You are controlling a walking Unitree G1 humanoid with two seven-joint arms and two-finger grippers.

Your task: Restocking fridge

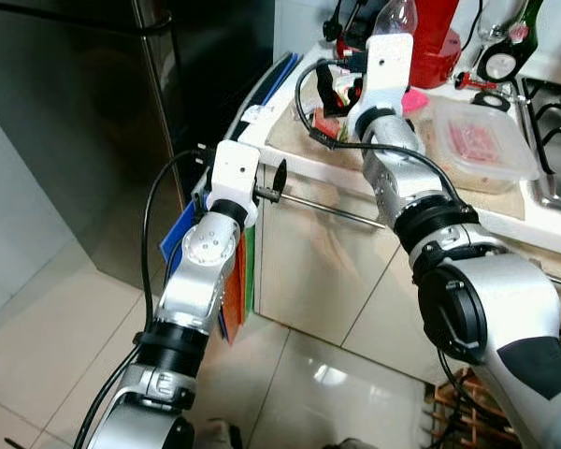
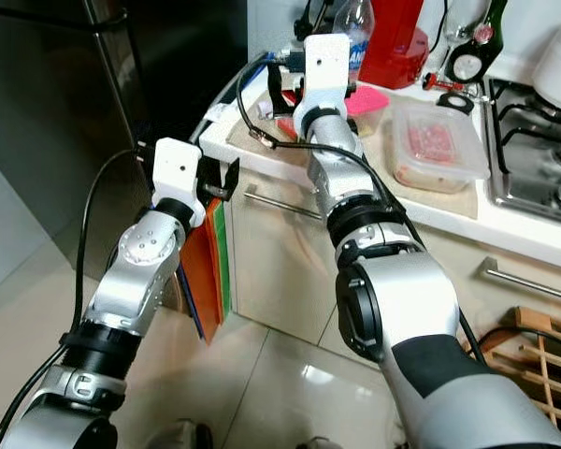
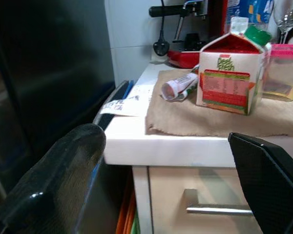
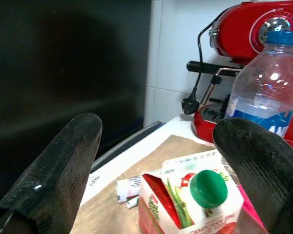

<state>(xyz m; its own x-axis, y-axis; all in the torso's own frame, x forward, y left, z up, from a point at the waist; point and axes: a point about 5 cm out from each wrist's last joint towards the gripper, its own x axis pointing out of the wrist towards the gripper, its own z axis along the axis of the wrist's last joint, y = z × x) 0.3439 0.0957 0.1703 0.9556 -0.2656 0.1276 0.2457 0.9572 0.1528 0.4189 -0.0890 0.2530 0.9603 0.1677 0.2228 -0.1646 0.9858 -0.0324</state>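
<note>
White counter (image 3: 136, 141) edge sits beside the dark fridge (image 1: 84, 103). On its brown mat (image 3: 210, 122) stands the boxy juice carton (image 4: 185, 204). Right gripper (image 4: 158, 161) hovers above it, fingers apart. Left gripper (image 3: 171, 180) waits in front of the edge, fingers apart.

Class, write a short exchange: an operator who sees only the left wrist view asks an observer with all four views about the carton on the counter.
Operator: I see the carton beyond my left end effector. Where is the other arm?
Observer: The right end effector hovers over the carton, open, with the green cap between its fingers.
Operator: What lies further right along the counter?
Observer: A clear lidded container of pink food, next to the stove.
</note>
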